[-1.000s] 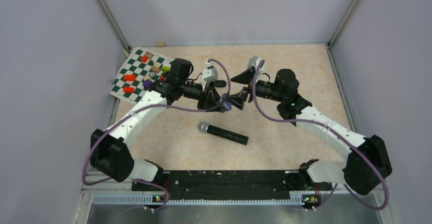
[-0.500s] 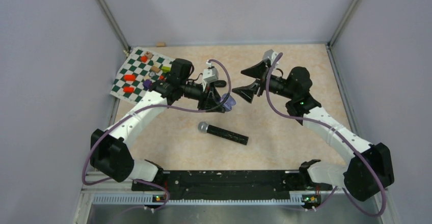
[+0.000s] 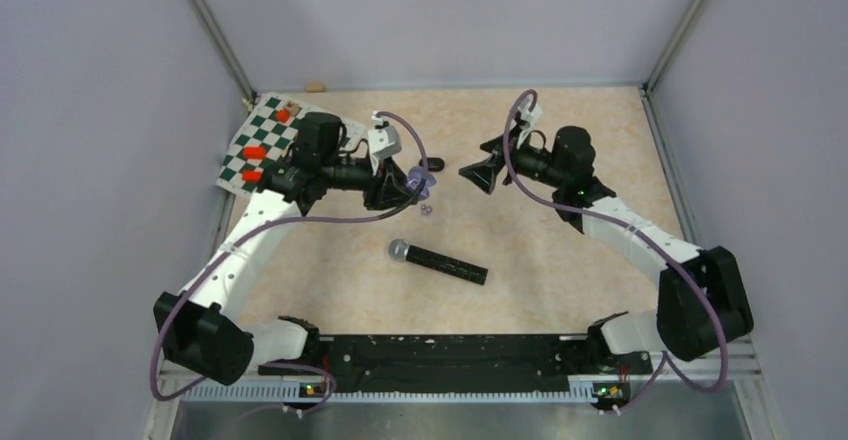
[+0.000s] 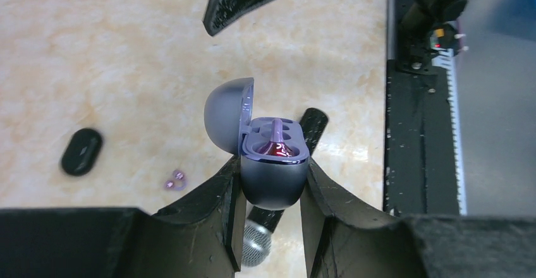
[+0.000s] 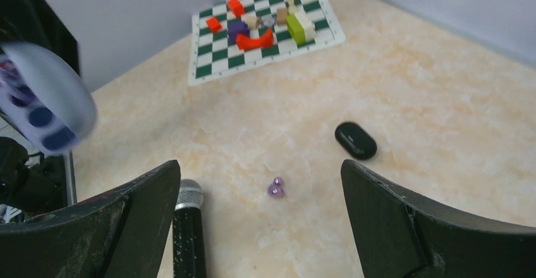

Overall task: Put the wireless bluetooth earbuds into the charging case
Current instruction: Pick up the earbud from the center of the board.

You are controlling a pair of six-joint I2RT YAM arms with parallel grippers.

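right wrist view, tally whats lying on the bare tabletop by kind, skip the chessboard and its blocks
purple earbud: 1
black case: 1
microphone: 1
total: 3

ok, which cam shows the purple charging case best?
Left wrist: the charging case fills centre frame, lid open, sockets visible. Top external shows only a small purple shape; right wrist catches it blurred at the left edge.
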